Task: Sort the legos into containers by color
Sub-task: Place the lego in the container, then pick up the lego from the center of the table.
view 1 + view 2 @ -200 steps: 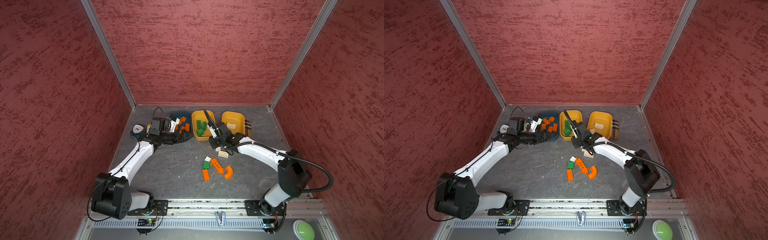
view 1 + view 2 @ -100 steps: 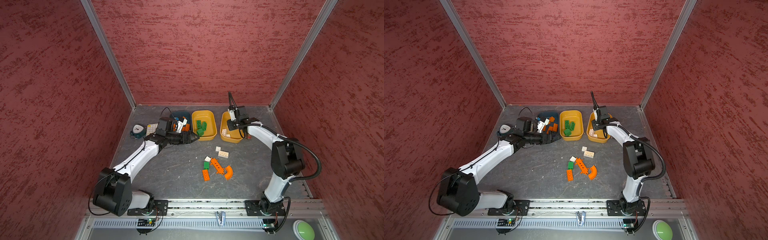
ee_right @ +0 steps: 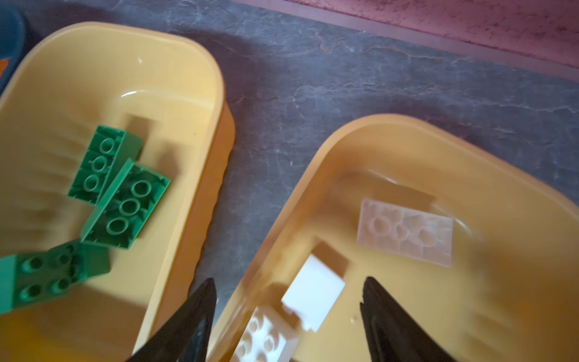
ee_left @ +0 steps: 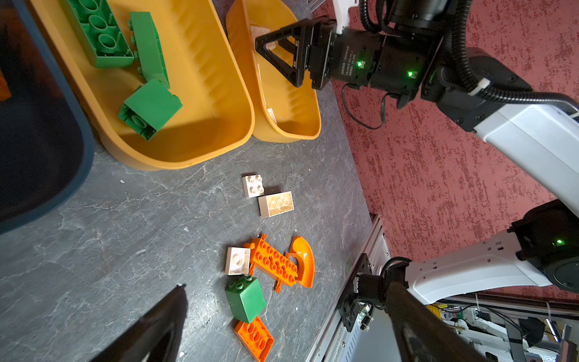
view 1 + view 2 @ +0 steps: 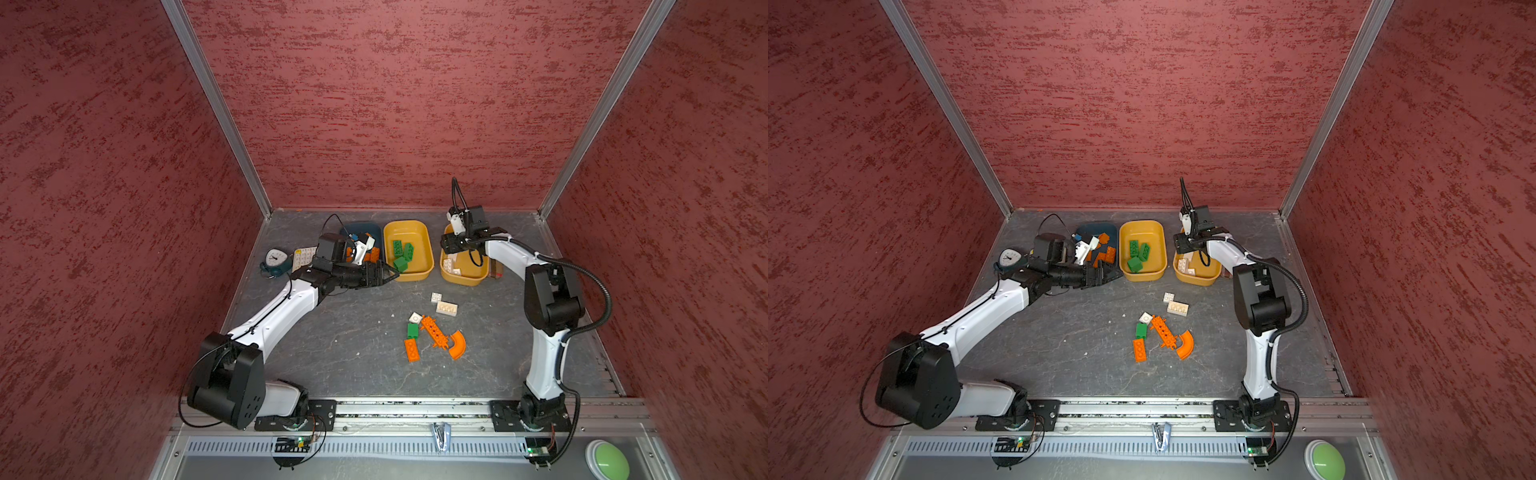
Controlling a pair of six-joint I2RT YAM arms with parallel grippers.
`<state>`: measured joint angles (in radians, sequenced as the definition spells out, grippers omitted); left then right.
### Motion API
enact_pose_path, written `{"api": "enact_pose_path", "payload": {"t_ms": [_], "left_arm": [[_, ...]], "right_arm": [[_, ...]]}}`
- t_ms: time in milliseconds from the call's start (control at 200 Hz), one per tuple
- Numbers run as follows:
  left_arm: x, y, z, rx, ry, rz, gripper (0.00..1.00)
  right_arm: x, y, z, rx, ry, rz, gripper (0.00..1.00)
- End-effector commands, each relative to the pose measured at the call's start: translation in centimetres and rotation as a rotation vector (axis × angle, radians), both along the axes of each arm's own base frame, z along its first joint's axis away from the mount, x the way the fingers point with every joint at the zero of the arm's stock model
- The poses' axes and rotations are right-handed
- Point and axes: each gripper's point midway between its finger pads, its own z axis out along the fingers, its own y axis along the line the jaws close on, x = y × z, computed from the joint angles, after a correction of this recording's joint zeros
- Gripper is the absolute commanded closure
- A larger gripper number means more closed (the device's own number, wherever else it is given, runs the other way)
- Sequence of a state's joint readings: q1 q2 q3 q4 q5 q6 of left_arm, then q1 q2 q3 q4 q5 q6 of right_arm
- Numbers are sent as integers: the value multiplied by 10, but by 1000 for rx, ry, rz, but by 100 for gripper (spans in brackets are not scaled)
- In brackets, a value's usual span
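Three containers stand in a row at the back: a teal tub (image 5: 360, 229) with orange legos, a yellow tub (image 5: 409, 226) with green legos (image 5: 402, 253), and another yellow tub (image 5: 465, 278) with white legos (image 3: 313, 291). My right gripper (image 3: 288, 282) hangs open over this last tub, holding nothing. My left gripper (image 5: 390, 274) is open and empty just in front of the teal tub. Loose on the table lie white bricks (image 5: 446, 308), a long orange piece (image 5: 434, 331), an orange arc (image 5: 457, 345), a green brick (image 5: 412, 330) and an orange brick (image 5: 411, 350).
A teal clock (image 5: 274, 262) and a cream calculator (image 5: 303, 255) sit at the back left beside the left arm. A small brown object (image 5: 495, 270) lies right of the white-brick tub. Red walls close in three sides; a metal rail (image 5: 415, 409) runs along the front.
My right gripper swung from the loose bricks at mid-table to the right yellow tub and opened, letting a white brick go. My left gripper barely moved in front of the teal tub.
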<state>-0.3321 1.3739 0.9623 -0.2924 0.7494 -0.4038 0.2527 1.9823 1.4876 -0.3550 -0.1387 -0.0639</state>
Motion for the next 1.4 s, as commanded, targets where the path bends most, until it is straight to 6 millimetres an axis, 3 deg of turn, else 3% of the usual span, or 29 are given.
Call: {"api": "enact_pose_path", "payload": {"t_ms": [0,301,436,551,756,1042,1393], "left_arm": [[2,1,3,8,-20,-4,1],[1,11,1,15,-11,9,1],[-2,16,2,18,-14,14,1],[-4,21,1,18,-15,23,1],[-8,25,-3,23,-5,28,1],[-13,31,-5,29,-4,36,1],[-13,31,-8,34,0,32,1]], "right_arm": [[-33,27,37,66,-49,96,24],[-145,81,35,105,4,234,21],[-185,103,16,73,44,321,21],[-205,118,-9,8,83,391,22],[-214,133,-48,-117,117,460,23],[-211,136,-73,-191,164,501,27],[-218,124,-92,-266,224,523,42]]}}
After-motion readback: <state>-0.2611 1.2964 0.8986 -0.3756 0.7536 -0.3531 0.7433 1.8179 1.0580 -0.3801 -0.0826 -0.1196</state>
